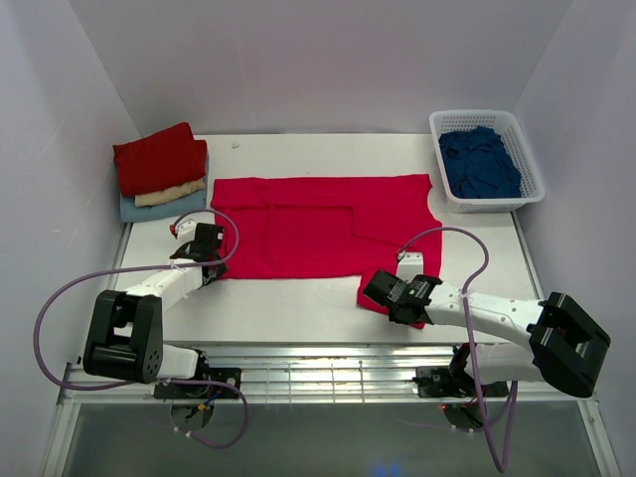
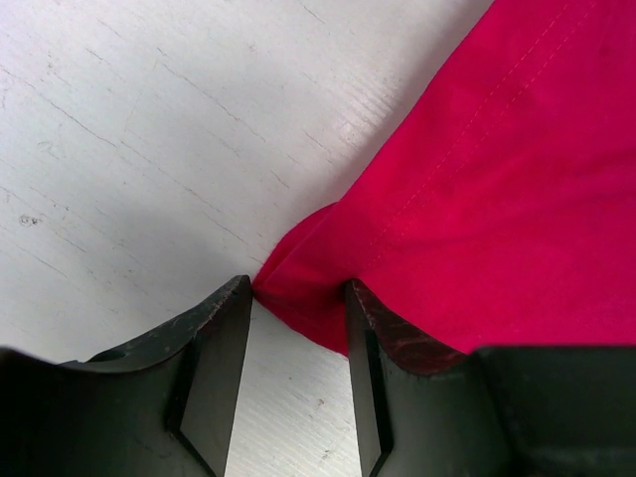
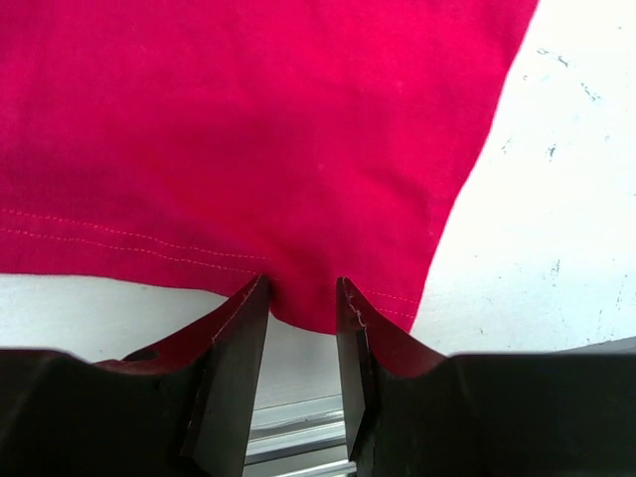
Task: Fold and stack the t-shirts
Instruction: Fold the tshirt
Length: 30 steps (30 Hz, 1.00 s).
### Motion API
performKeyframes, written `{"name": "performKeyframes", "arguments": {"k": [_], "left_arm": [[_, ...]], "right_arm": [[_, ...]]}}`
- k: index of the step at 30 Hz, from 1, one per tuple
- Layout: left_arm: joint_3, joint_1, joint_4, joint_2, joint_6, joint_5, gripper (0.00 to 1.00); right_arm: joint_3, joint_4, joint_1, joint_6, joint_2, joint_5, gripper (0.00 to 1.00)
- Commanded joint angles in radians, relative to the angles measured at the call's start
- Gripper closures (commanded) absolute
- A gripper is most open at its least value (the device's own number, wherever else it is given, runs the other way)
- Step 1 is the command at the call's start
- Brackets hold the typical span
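A bright crimson t-shirt (image 1: 318, 224) lies spread flat across the middle of the table. My left gripper (image 1: 211, 260) sits at its near left corner. In the left wrist view that corner (image 2: 308, 278) is folded up between the tips, and the left gripper (image 2: 298, 293) stands open, its jaws well apart around the corner. My right gripper (image 1: 409, 310) is at the near right corner, drawn toward the table's front edge. The right wrist view shows the shirt's stitched hem (image 3: 303, 298) loose between the open jaws of the right gripper (image 3: 303, 288).
A stack of folded shirts stands at the back left: dark red (image 1: 159, 157) on cream (image 1: 171, 194) on pale blue (image 1: 139, 207). At the back right a white lattice basket (image 1: 475, 113) holds crumpled navy shirts (image 1: 480, 164). The table's front rail (image 3: 298, 437) lies just below the right jaws.
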Motion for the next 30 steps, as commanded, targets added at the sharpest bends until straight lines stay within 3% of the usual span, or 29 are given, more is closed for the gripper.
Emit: {"name": "performKeyframes", "arguments": {"k": [1,10,19,30], "left_arm": [[0.024,0.007,-0.011,-0.008,-0.004,0.007,0.48],[0.028,0.007,-0.014,0.002,-0.006,0.004,0.5],[0.024,0.007,-0.011,-0.006,-0.006,0.008,0.51],[0.018,0.007,-0.004,-0.026,-0.004,0.016,0.51]], "right_arm": [[-0.019,-0.027,0.005,0.09,-0.032,0.085,0.6],[-0.031,-0.06,-0.019,0.101,-0.067,0.06,0.57],[-0.055,-0.102,-0.018,0.108,-0.211,0.053,0.57],[-0.109,-0.091,-0.018,0.165,-0.121,0.039,0.57]]}}
